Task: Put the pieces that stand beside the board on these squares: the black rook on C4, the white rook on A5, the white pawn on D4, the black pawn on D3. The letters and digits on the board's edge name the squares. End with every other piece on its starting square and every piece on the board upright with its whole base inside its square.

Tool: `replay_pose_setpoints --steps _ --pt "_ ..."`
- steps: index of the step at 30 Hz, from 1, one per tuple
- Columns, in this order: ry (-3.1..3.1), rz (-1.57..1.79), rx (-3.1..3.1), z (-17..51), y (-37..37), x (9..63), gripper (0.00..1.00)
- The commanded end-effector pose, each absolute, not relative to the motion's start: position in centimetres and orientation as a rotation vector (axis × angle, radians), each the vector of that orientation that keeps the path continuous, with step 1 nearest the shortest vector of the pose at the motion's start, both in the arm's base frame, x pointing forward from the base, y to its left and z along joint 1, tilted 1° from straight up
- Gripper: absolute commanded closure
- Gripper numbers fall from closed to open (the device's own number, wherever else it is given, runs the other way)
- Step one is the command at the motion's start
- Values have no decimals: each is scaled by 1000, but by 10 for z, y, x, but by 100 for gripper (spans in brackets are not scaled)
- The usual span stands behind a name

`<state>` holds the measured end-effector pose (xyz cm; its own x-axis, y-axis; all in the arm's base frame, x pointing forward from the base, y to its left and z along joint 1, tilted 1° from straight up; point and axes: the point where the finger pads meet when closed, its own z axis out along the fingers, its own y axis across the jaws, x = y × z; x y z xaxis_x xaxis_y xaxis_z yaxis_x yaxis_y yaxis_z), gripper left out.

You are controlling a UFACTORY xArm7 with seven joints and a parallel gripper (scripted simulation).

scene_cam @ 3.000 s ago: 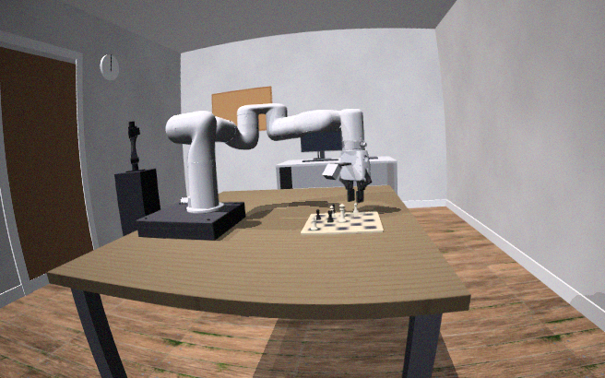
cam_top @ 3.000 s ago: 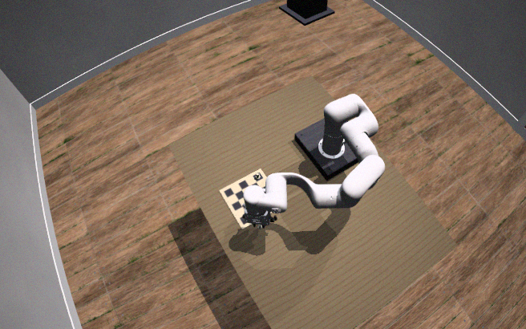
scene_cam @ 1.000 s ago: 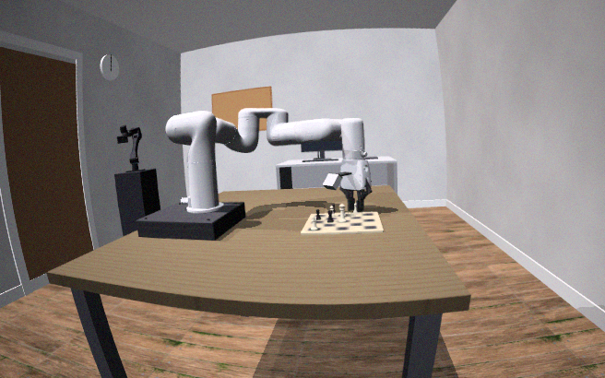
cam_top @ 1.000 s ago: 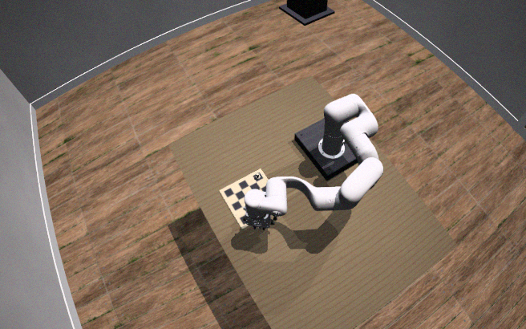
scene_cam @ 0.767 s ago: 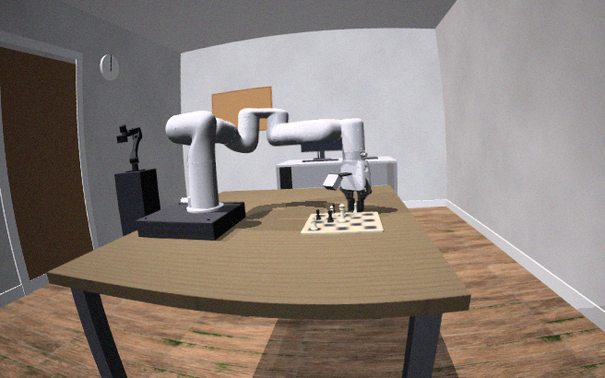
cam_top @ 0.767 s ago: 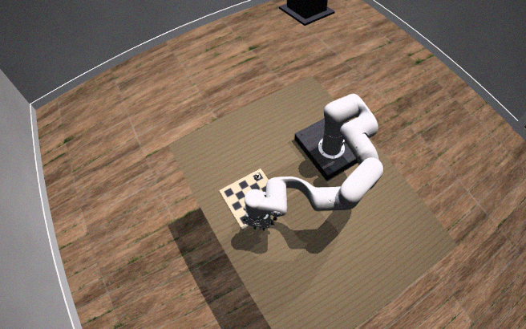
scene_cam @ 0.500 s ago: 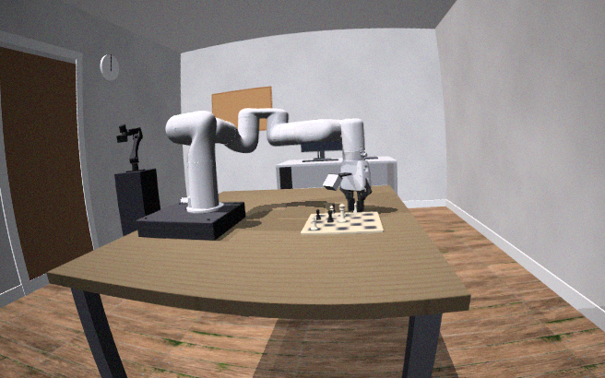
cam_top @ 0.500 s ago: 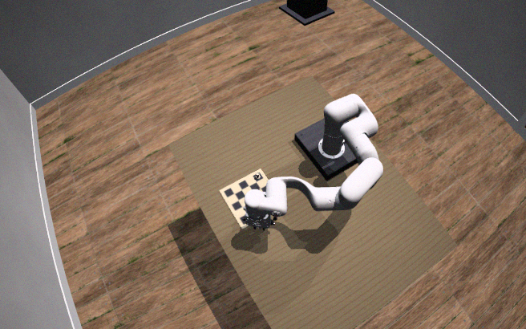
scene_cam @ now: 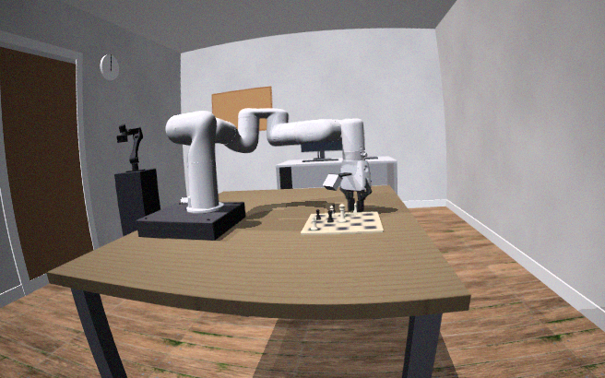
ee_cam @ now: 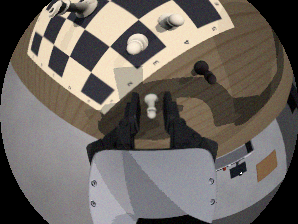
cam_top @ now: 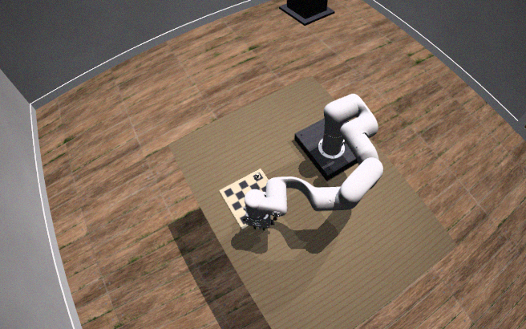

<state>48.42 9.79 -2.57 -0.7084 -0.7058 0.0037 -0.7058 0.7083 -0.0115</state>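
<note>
The chessboard (ee_cam: 127, 19) lies on the wooden table and also shows in the exterior view (scene_cam: 342, 222). A small white pawn (ee_cam: 152, 104) stands upright on the table just off the board's edge. My gripper (ee_cam: 151, 100) is low over it, with one dark finger on each side and a gap to the pawn on both sides, so it is partly open and not clamped. A black pawn (ee_cam: 202, 70) stands on the table to the right of it, beside the board. Several white and black pieces stand on the board, among them a white piece (ee_cam: 136, 44) near the edge.
The arm's dark base block (scene_cam: 191, 221) sits on the table to the left of the board. The arm reaches over the board from above (cam_top: 265, 201). The table edge runs behind the gripper in the exterior view.
</note>
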Motion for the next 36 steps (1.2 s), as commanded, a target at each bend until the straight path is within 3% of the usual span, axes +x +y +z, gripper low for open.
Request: replay_pose_setpoints --steps 1,5,6,36 --pt "2899 -21 -1198 -24 98 485 66" --pt "2899 -21 -1198 -24 98 485 66" --pt "2899 -21 -1198 -24 98 485 100" --pt "2899 -21 -1198 -24 98 485 100"
